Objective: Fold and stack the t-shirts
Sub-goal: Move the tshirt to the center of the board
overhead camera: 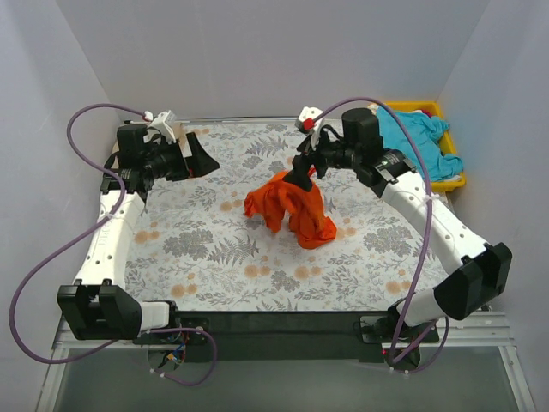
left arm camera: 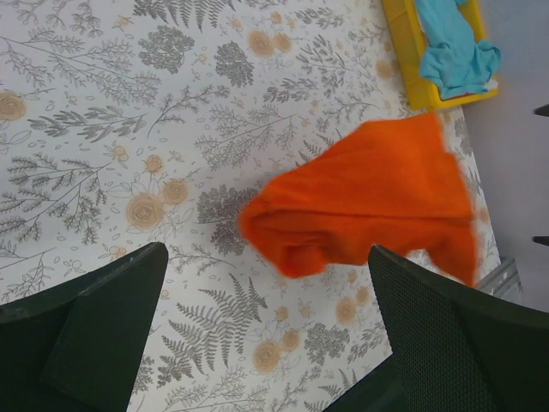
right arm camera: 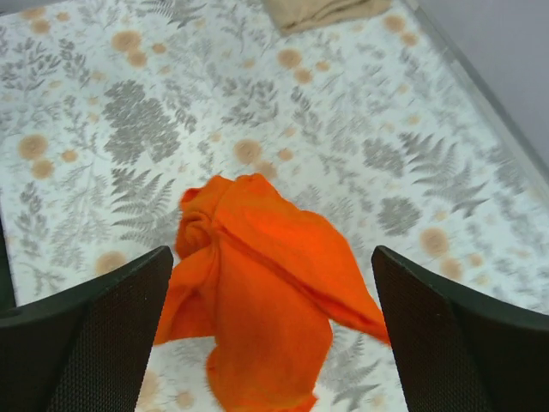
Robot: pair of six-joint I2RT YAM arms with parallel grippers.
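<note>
well, the grey fern-and-flower cloth point(overhead camera: 214, 249) covers the whole work surface. the yellow tray point(overhead camera: 452, 182) sits at its far right corner, well apart from the middle. the turquoise t-shirt point(overhead camera: 412, 133) lies bunched inside the tray, spilling over its rim. the tan t-shirt point(right arm camera: 322, 10) shows only as a folded edge at the far side of the right wrist view.

the orange-red t-shirt point(overhead camera: 292, 215) is in the air above the centre of the cloth, just let go and falling, with a peak on its far side.

the right gripper point(right arm camera: 272, 251) hangs right over that peak. its jaws are spread wide, with the orange fabric below and between them, and neither finger pinches it. from above i cannot tell whether a fingertip brushes the top fold.

the left gripper point(left arm camera: 266, 251) hovers over the far left of the cloth, well apart from the falling t-shirt. its jaws are fully apart and hold nothing.
</note>
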